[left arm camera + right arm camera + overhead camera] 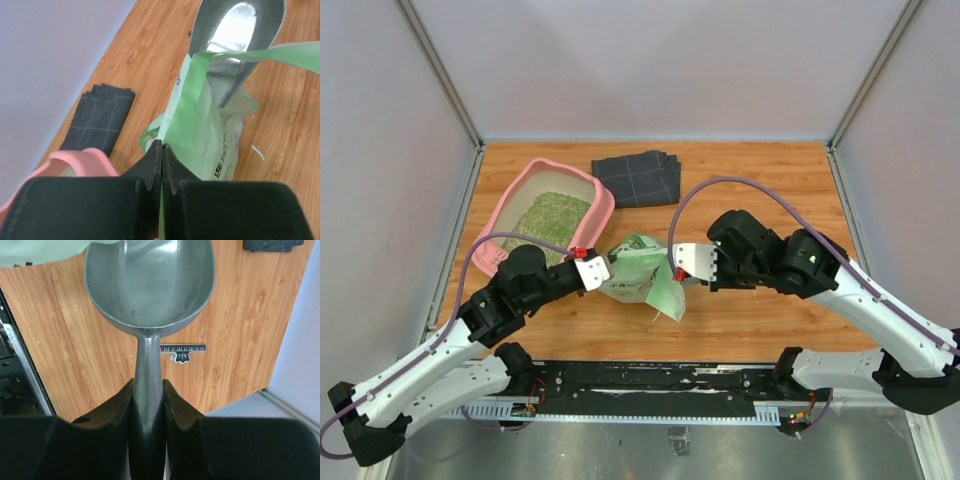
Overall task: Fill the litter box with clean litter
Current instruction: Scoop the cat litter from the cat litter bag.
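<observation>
The pink litter box (pixel 505 210) stands at the back left, and a layer of clean litter (pixel 555 215) lies in it. A green-and-white bag (pixel 638 278) stands in the middle of the table. My left gripper (pixel 601 270) is at the bag's left edge. In the left wrist view this gripper (pixel 162 146) is shut on a thin fold of the bag (pixel 200 135). My right gripper (pixel 148 385) is shut on the handle of a grey metal scoop (pixel 150 285). Its bowl is empty and sits at the bag's mouth (pixel 235 35).
A dark grey folded cloth (pixel 638 178) lies behind the bag, right of the litter box. A small ruler sticker (pixel 182 349) is on the wooden table (pixel 770 190). Grey walls enclose the table on three sides, and a black rail (pixel 650 385) runs along the near edge.
</observation>
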Action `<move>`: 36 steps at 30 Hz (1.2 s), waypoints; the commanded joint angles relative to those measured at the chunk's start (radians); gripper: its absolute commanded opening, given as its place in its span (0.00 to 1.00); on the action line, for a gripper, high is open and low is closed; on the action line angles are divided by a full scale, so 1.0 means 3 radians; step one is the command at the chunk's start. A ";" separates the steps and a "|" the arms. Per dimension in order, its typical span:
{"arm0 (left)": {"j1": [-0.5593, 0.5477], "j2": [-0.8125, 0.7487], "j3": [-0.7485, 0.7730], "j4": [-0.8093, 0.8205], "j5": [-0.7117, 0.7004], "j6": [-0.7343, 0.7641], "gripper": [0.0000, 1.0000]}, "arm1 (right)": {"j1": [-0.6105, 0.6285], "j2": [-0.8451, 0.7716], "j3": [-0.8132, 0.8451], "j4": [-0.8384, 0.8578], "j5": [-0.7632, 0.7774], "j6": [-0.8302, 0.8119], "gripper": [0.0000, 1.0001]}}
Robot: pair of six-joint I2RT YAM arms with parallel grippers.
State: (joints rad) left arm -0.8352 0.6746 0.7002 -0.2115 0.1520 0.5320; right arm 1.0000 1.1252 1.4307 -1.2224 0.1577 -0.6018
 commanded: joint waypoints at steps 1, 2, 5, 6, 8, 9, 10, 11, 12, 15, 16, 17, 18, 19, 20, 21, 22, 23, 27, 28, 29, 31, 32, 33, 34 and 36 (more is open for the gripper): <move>-0.0017 -0.0120 -0.0141 0.0108 0.0154 0.0080 0.00 | 0.0072 0.0178 0.0048 0.0290 -0.0113 0.0091 0.01; -0.0015 -0.0122 -0.0157 0.0120 0.0176 0.0087 0.00 | 0.0075 0.0243 0.0045 0.0306 -0.0090 0.0124 0.01; -0.0019 -0.0130 -0.0197 0.0134 0.0144 0.0109 0.00 | 0.0081 0.0312 0.0063 0.0349 -0.0087 0.0216 0.01; -0.0018 -0.0136 -0.0209 0.0141 0.0117 0.0117 0.00 | 0.0082 0.0312 0.0073 0.0368 -0.0102 0.0236 0.01; -0.0018 -0.0147 -0.0217 0.0152 0.0051 0.0122 0.00 | 0.0087 0.0326 0.0140 0.0311 -0.0077 0.0284 0.01; -0.0018 -0.0148 -0.0213 0.0149 0.0019 0.0120 0.00 | 0.0099 0.0340 0.0217 0.0223 -0.0004 0.0324 0.01; -0.0018 -0.0154 -0.0204 0.0140 -0.0015 0.0123 0.00 | 0.0109 0.0350 0.0301 0.0106 0.0127 0.0380 0.01; -0.0018 -0.0163 -0.0198 0.0131 -0.0040 0.0124 0.00 | 0.0124 0.0359 0.0369 -0.0041 0.0280 0.0428 0.01; -0.0018 -0.0174 -0.0185 0.0117 -0.0053 0.0124 0.00 | 0.0132 0.0357 0.0432 -0.0192 0.0368 0.0459 0.01; -0.0018 -0.0206 -0.0148 0.0087 -0.0057 0.0100 0.00 | 0.0133 0.0311 0.0528 -0.0586 0.0476 0.0538 0.01; -0.0018 -0.0219 -0.0133 0.0089 -0.0054 0.0080 0.00 | 0.0136 0.0288 0.0546 -0.0676 0.0473 0.0565 0.01; -0.0019 -0.0230 -0.0131 0.0094 -0.0046 0.0053 0.00 | 0.0142 0.0271 0.0553 -0.0725 0.0447 0.0593 0.01; -0.0017 -0.0242 -0.0127 0.0103 -0.0025 0.0037 0.00 | 0.0151 0.0246 0.0549 -0.0749 0.0402 0.0611 0.01; -0.0018 -0.0251 -0.0128 0.0113 0.0009 0.0029 0.00 | 0.0163 0.0224 0.0544 -0.0749 0.0337 0.0618 0.01; -0.0018 -0.0258 -0.0129 0.0128 0.0049 0.0010 0.00 | 0.0175 0.0214 0.0553 -0.0744 0.0265 0.0621 0.01; -0.0019 -0.0270 -0.0134 0.0147 0.0075 -0.0007 0.00 | 0.0199 0.0219 0.0585 -0.0736 0.0196 0.0641 0.01; -0.0018 -0.0285 -0.0139 0.0165 0.0096 -0.0026 0.00 | 0.0224 0.0241 0.0638 -0.0730 0.0135 0.0678 0.01; -0.0018 -0.0302 -0.0138 0.0168 0.0116 -0.0040 0.00 | 0.0258 0.0270 0.0738 -0.0739 0.0075 0.0730 0.01; -0.0018 -0.0393 -0.0131 0.0168 0.0131 -0.0097 0.00 | 0.0475 0.0418 0.0936 -0.0869 0.0173 0.0972 0.01; -0.0020 -0.0416 -0.0135 0.0166 0.0136 -0.0103 0.00 | 0.0513 0.0437 0.0933 -0.0891 0.0229 0.1024 0.01; -0.0018 -0.0432 -0.0146 0.0163 0.0132 -0.0106 0.00 | 0.0551 0.0453 0.0920 -0.0902 0.0265 0.1073 0.01; -0.0018 -0.0444 -0.0163 0.0154 0.0120 -0.0109 0.00 | 0.0605 0.0473 0.0890 -0.0887 0.0276 0.1153 0.01; -0.0018 -0.0444 -0.0173 0.0142 0.0117 -0.0104 0.00 | 0.0621 0.0476 0.0871 -0.0864 0.0327 0.1200 0.01; -0.0017 -0.0444 -0.0176 0.0134 0.0115 -0.0093 0.00 | 0.0628 0.0479 0.0848 -0.0859 0.0367 0.1239 0.01; -0.0018 -0.0450 -0.0188 0.0132 0.0106 -0.0084 0.00 | 0.0629 0.0472 0.0839 -0.0859 0.0408 0.1263 0.01; -0.0018 -0.0467 -0.0201 0.0132 0.0101 -0.0071 0.00 | 0.0629 0.0440 0.0781 -0.0841 0.0501 0.1293 0.01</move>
State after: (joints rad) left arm -0.8352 0.5449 0.6430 -0.1871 0.1787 0.5121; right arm 1.1732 1.2724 1.6821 -1.4677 0.2329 -0.2863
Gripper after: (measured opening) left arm 0.009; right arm 0.242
